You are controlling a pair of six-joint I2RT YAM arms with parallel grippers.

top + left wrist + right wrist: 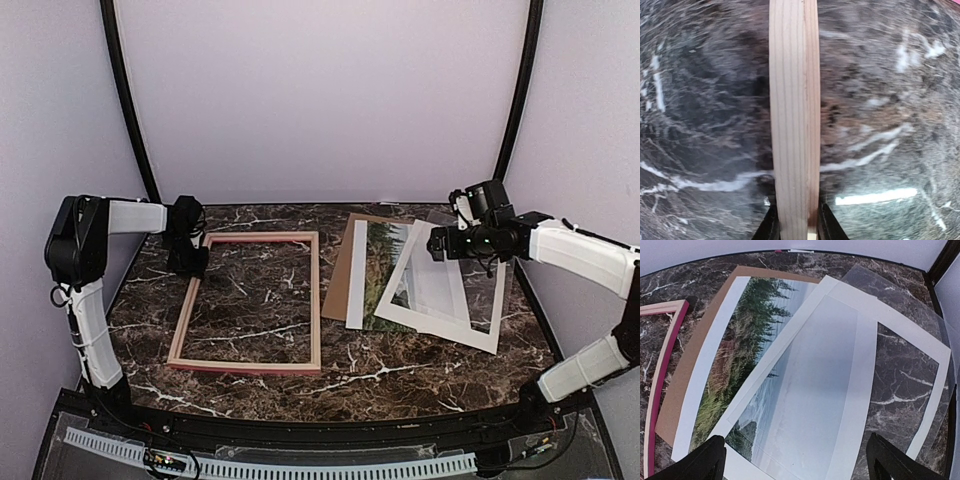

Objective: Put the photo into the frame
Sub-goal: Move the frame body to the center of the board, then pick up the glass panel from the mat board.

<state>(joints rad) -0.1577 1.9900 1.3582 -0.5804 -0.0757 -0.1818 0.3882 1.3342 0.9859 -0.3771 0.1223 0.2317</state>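
Observation:
The pink wooden frame [250, 300] lies flat on the marble table, left of centre. My left gripper [190, 260] is at its far left corner, shut on the left rail; in the left wrist view the rail [792, 100] runs between my fingers [799, 227]. The photo [378, 265] lies face up on a brown backing board, its right part under a white mat. My right gripper [437, 245] hovers above mat and photo, open and empty. In the right wrist view the photo [745, 340] lies below my open gripper [800, 465].
The brown backing board [340, 275] [697, 360] lies under the photo. The white mat [430, 325] [900, 328] lies tilted over the photo's right side. A clear sheet [440, 215] [880, 282] lies under the mat at the far right. The frame's corner [662, 375] shows left.

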